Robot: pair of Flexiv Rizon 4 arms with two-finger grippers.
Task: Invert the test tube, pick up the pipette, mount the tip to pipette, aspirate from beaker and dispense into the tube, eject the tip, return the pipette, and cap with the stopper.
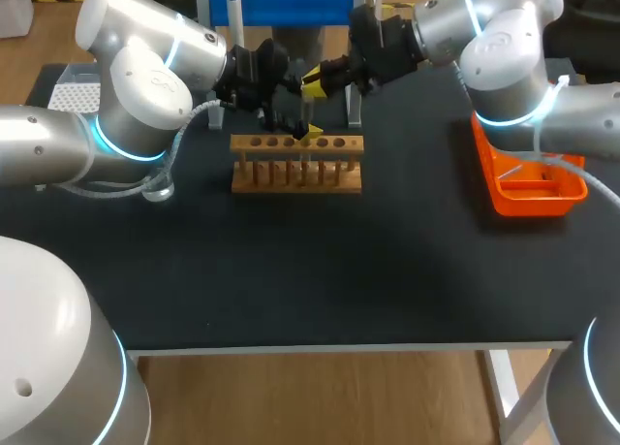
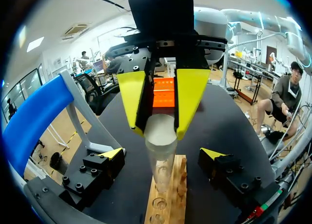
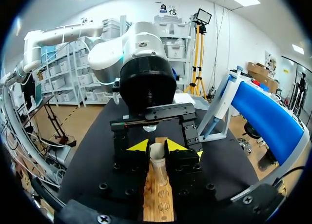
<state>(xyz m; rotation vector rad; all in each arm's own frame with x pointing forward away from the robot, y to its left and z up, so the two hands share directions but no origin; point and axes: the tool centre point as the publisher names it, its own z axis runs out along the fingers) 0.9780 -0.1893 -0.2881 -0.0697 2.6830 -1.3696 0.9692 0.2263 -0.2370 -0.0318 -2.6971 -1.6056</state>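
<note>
A clear test tube (image 2: 161,143) stands upright in the wooden rack (image 2: 165,199), in one of its middle holes. My right gripper (image 3: 157,147) is shut on the tube (image 3: 157,154) near its top, one yellow finger on each side. Its long yellow fingers (image 2: 132,99) show in the left wrist view. My left gripper (image 2: 162,154) faces it from the other side, wide open, its tips well clear of the tube. Over the rack (image 1: 296,164) the two grippers, right (image 1: 312,94) and left (image 1: 289,106), meet. The pipette (image 3: 215,109) hangs on the blue stand (image 3: 265,114).
An orange tray (image 1: 531,191) sits at the table's right edge, under my right arm. The blue stand (image 1: 281,4) spans the back, behind both grippers. A white tip box (image 1: 73,94) stands at the back left. The dark tabletop (image 1: 310,270) in front of the rack is bare.
</note>
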